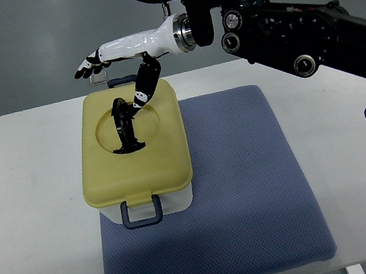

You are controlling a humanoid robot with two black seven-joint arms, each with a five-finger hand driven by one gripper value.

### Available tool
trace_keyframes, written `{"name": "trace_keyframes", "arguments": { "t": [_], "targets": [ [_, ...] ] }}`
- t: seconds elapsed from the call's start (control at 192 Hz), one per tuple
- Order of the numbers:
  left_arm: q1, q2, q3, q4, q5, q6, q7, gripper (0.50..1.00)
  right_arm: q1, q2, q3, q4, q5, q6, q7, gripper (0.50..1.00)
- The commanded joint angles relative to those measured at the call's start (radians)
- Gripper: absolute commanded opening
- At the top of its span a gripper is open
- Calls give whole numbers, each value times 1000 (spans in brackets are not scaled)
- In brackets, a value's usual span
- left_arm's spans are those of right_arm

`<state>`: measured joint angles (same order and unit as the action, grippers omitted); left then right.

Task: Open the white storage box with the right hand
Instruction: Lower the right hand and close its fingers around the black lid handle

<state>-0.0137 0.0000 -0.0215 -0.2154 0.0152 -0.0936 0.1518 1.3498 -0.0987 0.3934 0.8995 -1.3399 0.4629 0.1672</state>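
The right hand (116,53) hovers over the storage box (135,155), fingers (87,67) spread, holding nothing.

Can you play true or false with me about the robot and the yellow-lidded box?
1. The box's lid is yellow. True.
2. The box sits on bare table. False: it sits on a blue mat on the white table.
3. The right hand is above the far edge of the box. True.
4. The lid is lying off beside the box. False: it is on the box.
5. The latch on the near side of the box is red. False: it is blue-grey.
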Motion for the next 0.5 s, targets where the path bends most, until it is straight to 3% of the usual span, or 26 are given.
{"name": "trace_keyframes", "arguments": {
  "t": [0.0, 0.495],
  "targets": [
    [0, 0, 0, 1, 0, 0, 0, 1000, -9, 0, -1, -2, -4, -4, -3, 930],
    [0, 0, 0, 2, 0, 0, 0, 1000, -54, 8, -1, -2, -5, -30, -3, 928]
  ]
}}
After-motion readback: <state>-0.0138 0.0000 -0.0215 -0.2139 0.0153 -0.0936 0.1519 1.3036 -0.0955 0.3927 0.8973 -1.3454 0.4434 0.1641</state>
